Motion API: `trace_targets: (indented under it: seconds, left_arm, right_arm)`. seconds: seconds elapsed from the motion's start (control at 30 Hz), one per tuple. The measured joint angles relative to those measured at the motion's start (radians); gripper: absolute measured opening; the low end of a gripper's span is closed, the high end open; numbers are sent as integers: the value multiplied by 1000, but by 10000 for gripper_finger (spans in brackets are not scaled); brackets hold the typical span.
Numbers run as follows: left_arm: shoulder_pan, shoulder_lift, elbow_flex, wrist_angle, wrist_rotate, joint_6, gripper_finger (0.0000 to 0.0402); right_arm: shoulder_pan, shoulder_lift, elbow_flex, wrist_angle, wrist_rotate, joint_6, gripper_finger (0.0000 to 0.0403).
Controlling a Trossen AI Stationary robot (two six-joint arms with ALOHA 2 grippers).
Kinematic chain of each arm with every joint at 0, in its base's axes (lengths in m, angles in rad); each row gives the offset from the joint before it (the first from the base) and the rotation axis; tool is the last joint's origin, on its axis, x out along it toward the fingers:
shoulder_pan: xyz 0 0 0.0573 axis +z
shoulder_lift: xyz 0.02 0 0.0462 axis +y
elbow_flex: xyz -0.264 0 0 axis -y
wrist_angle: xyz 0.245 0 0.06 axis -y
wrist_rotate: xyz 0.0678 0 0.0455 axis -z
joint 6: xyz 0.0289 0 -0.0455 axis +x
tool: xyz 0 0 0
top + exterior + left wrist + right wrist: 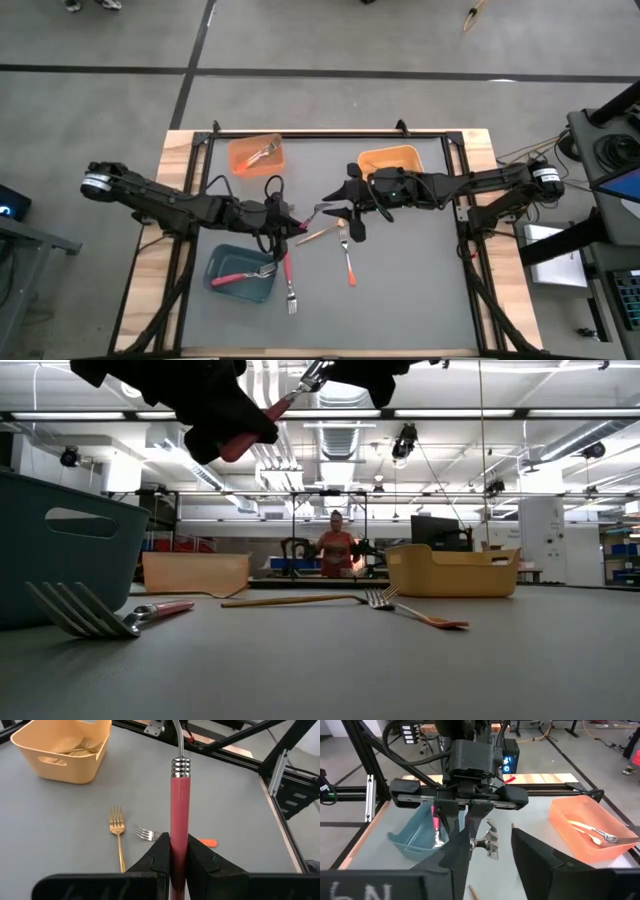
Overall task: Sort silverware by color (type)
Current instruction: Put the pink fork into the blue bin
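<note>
The left gripper (283, 222) hung above the middle of the grey table (400, 280), its fingers (159, 855) clamped on the red handle of a fork (179, 815) whose metal head reached toward the right gripper (335, 205). In the right wrist view that fork's tines sat in the gap between the right gripper's two dark fingers (532, 851), which stood apart and did not visibly touch the tines.

Below the two grippers lay a gold fork (322, 235), and just beside it an orange-handled fork (347, 258) pointed toward the front edge. Another red-handled fork (289, 285) lay just beside the teal bin (238, 286), which held a red-handled fork (243, 275) of its own. The orange bin (256, 153) at the back held a fork (262, 152); the yellow-orange bin (42, 756) held gold forks (80, 747). A person (335, 546) stood in the room beyond the table
</note>
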Motion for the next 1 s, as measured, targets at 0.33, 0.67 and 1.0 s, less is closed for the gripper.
trace_targets:
  seconds: [0.33,0.67,1.0]
  left_arm:
    - [0,0,0,2,0,2,14]
    - [-1,-1,13,-12,1,-7,116]
    - [2,-1,96,-131,-103,101,159]
  right_arm:
    - [-1,0,0,7,10,-32,14]
    - [0,0,-6,-3,23,28,9]
    - [13,0,-68,-59,151,172,8]
